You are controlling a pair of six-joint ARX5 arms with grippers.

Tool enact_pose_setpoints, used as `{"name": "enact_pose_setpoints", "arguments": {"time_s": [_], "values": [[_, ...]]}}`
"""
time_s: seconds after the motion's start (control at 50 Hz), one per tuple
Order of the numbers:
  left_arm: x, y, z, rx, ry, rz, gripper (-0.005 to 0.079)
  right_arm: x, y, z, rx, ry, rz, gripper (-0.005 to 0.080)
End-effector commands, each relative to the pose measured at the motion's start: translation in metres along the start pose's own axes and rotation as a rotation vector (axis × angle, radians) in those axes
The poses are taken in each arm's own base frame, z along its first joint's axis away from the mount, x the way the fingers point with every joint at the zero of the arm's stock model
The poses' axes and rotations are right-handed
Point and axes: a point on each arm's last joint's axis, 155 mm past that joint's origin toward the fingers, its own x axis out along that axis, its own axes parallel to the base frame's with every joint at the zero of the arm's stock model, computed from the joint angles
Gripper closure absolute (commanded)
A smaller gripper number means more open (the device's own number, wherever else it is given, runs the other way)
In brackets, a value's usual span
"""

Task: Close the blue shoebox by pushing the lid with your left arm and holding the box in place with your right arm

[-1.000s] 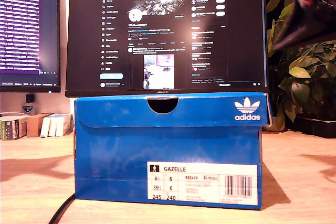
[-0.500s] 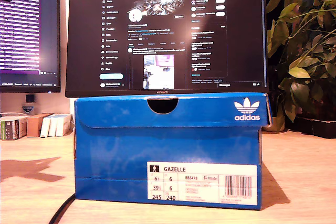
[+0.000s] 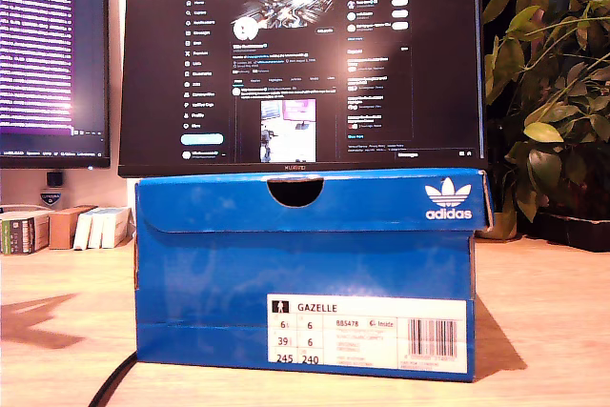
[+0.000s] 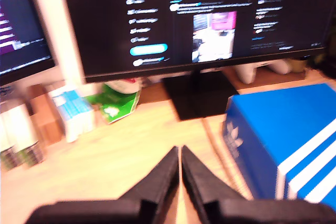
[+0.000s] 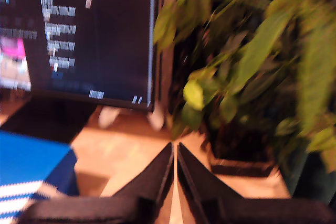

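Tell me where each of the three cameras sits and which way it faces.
Exterior view: low on the desk, facing the blue shoebox and monitor; no arm shows.
First wrist view: on my first gripper, shut, beside the shoebox, facing the monitor.
Second wrist view: on my second gripper, shut, facing the plant.
All share shoebox and monitor.

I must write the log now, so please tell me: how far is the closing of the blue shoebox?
It looks done: in the exterior view the lid sits flat over the blue shoebox, its front flap down. Nothing is in hand: my first gripper and my second gripper are both shut on nothing and clear of the box, beside it above the table. Probably only parking the arms is left.
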Motion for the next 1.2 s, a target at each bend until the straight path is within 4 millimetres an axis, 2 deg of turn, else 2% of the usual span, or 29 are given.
{"name": "enact_pose_setpoints", "arguments": {"time_s": [0.0, 0.1, 0.28, 0.56, 0.78, 1.0, 1.18], "values": [[-0.003, 0.005, -0.006, 0.007, -0.009, 0.028, 0.0761, -0.001, 0.001, -0.021, 0.003, 0.035, -0.001, 0.0763], [-0.011, 0.008, -0.008, -0.004, -0.033, 0.060, 0.0761, -0.010, 0.002, -0.025, 0.003, 0.026, -0.001, 0.0763], [-0.018, 0.007, -0.028, -0.030, -0.044, 0.064, 0.0761, -0.023, 0.005, -0.040, 0.003, 0.028, 0.000, 0.0763], [-0.030, 0.005, -0.048, -0.083, -0.074, 0.073, 0.0761, -0.040, 0.008, -0.061, 0.015, 0.023, 0.001, 0.0763], [-0.036, 0.006, -0.050, -0.123, -0.084, 0.086, 0.0760, -0.046, 0.009, -0.073, 0.109, 0.054, -0.001, 0.0763], [-0.036, 0.006, -0.054, -0.126, -0.071, 0.087, 0.0759, -0.046, 0.011, -0.077, 0.121, 0.070, 0.004, 0.0763], [-0.037, 0.017, -0.055, -0.116, -0.070, 0.147, 0.0756, -0.048, 0.015, -0.076, 0.041, 0.065, 0.028, 0.0763]]}}
